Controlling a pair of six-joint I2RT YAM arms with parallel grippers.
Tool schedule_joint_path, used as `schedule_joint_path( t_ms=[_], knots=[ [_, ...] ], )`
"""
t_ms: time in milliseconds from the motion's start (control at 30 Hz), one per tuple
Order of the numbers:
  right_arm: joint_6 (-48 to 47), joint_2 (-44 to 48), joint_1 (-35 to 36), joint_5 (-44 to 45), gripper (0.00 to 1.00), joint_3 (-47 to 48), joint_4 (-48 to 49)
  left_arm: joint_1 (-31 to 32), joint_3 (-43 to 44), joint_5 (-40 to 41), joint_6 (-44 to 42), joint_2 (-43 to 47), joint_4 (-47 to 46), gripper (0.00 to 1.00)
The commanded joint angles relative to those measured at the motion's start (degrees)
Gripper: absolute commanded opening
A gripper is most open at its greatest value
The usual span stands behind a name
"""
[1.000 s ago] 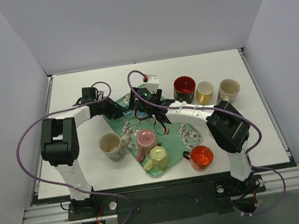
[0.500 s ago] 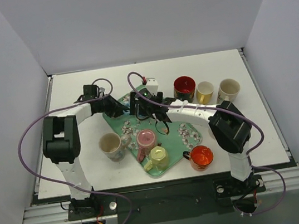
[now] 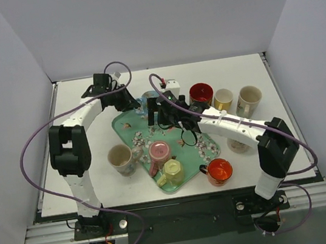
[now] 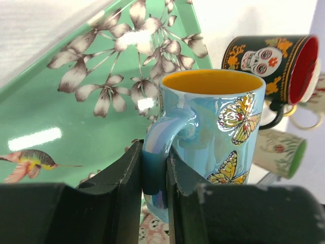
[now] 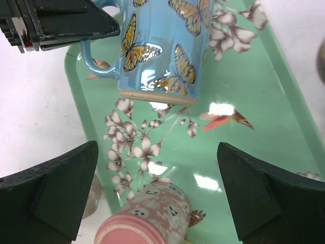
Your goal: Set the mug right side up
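Turning step is in hand, by my read: left gripper is pinched narrow on the handle of the light-blue glazed butterfly mug with yellow inside, held over the far end of the green floral tray. The mug looks tipped rather than upright, going by how the black skull mug with red inside sits in the left wrist view. Can't tell if its base touches the tray. Right gripper is just near of it, jaws spread wide, holding nothing. Next: roll the wrist until the rim faces up, set the base flat, then release. Containers: nothing visible inside the blue mug. Pink skull-print mug and pale yellow mug sit on the tray's near part. Cream mug left of the tray looks empty.
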State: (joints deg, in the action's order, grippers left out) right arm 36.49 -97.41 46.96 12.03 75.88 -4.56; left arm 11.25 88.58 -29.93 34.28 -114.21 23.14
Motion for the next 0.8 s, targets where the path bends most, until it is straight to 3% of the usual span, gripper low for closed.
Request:
schedule_joint_path(
  t_ms=[0, 267, 600, 700, 767],
  knots=[
    [-4.1, 6.2, -0.2, 5.2, 0.97, -3.0, -2.2, 1.8, 5.3, 1.1, -12.3, 2.5, 2.4, 0.00],
    [-7.7, 13.4, -0.3, 7.9, 0.97, -8.2, 0.9, 1.9, -2.6, 9.7, -29.8, 11.3, -9.0, 0.00],
    [-9.7, 18.6, -0.3, 9.4, 0.97, -12.9, 4.1, 1.0, -13.1, 18.9, -40.7, 23.2, -24.7, 0.00],
    [-16.2, 18.1, -0.5, 2.2, 0.99, -11.6, 7.4, 0.6, -15.0, 16.2, -43.5, 26.7, -25.2, 0.00],
    [-21.3, 16.6, -3.0, -16.1, 1.00, -8.0, 7.1, -1.0, -15.4, 11.0, -45.8, 28.9, -23.7, 0.00]
  ],
)
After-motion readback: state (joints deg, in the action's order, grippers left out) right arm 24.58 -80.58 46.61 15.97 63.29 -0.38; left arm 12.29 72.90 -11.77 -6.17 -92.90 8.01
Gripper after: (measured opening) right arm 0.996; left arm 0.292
